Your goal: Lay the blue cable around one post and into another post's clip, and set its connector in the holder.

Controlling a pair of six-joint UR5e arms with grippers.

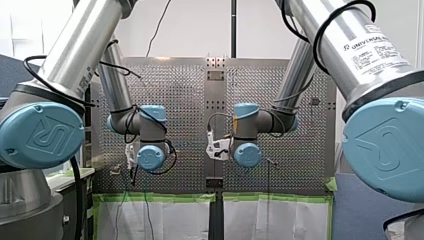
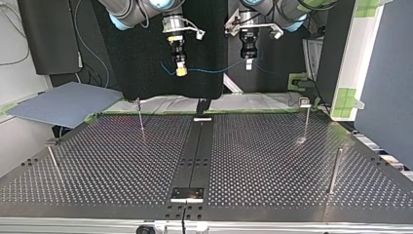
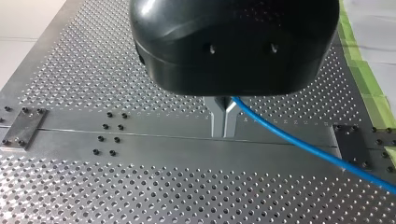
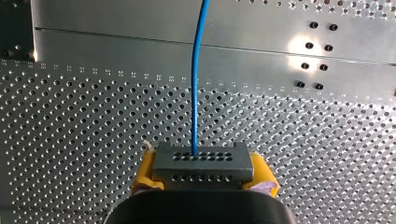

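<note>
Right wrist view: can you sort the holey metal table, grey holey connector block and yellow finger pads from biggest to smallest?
Biggest: the holey metal table, filling the view.
Next: the grey connector block.
Smallest: the yellow finger pads, partly hidden by it.

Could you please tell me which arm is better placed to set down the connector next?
Right: my right gripper clamps the connector itself, while my left gripper pinches only the cable.

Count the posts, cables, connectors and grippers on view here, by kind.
posts: 4
blue cable: 1
connector: 1
grippers: 2, left gripper and right gripper
Total: 8
</note>
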